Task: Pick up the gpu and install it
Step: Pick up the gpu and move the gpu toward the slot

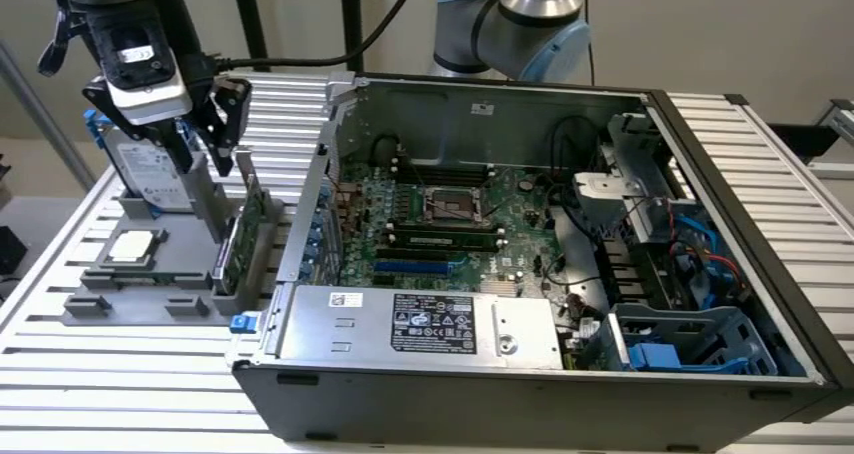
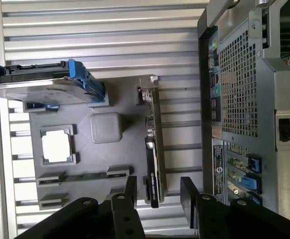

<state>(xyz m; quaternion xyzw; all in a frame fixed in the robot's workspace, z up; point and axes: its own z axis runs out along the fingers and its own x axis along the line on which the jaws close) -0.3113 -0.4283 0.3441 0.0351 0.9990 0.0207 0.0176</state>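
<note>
Your slatted metal worktop (image 1: 134, 374) carries everything, and the biggest thing on it is the open computer case (image 1: 534, 394), lying on its side with the motherboard (image 1: 454, 214) facing up and the power supply (image 1: 414, 324) along its near wall. In the exterior view, look to nine o'clock from the case and you find the gray holder (image 1: 134, 304) just beside it. The hard drive (image 1: 140, 164) with blue rails stands on edge at the holder's twelve o'clock end. The tool (image 1: 203, 134) hangs over the holder in front of that drive, at about eleven o'clock from the gpu (image 1: 244, 229). The gpu stands on its long edge in a slot along the holder's three o'clock side — the side nearest the case — with its metal bracket at the far end. The small square CPU (image 1: 134, 246) lies flat at nine o'clock from the gpu. From the wrist you see the same holder (image 2: 120, 149), drive (image 2: 40, 84), CPU (image 2: 56, 148) and case wall (image 2: 239, 74). There the tool (image 2: 159, 183) is released — its two black fingers (image 2: 131, 191) are spread wide with one end of the gpu (image 2: 154, 149) in line between them, and they grip nothing.
</note>
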